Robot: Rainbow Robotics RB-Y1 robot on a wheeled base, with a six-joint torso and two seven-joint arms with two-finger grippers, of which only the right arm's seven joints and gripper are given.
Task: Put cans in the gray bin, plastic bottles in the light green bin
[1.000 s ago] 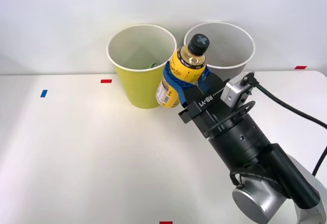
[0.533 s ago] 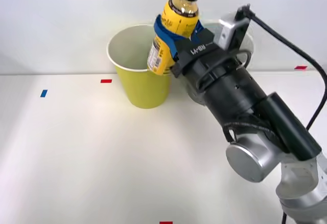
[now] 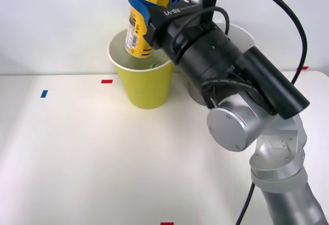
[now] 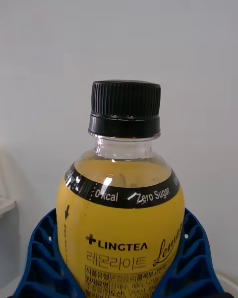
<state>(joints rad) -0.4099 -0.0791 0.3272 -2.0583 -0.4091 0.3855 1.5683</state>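
My right gripper point(image 3: 150, 4) is shut on a yellow plastic bottle point(image 3: 142, 19) with a printed label, holding it upright above the open mouth of the light green bin point(image 3: 141, 81). The bottle's base hangs just over the bin's white rim, and its top runs out of the front view. Up close, the bottle point(image 4: 121, 218) shows its black screw cap point(image 4: 125, 108) above my blue ribbed fingers point(image 4: 42, 258). The gray bin point(image 3: 241, 36) stands right of the green one, mostly hidden behind my arm. A bit of green shows inside the green bin. No cans are in view.
Both bins stand at the back of a white table point(image 3: 77, 153) against a pale wall. Small red marks point(image 3: 107, 81) and a blue mark point(image 3: 44, 93) are stuck to the tabletop. My arm point(image 3: 247, 101) spans the right side.
My right gripper has lifted the bottle up and leftward, from in front of the two bins to above the light green bin's mouth.
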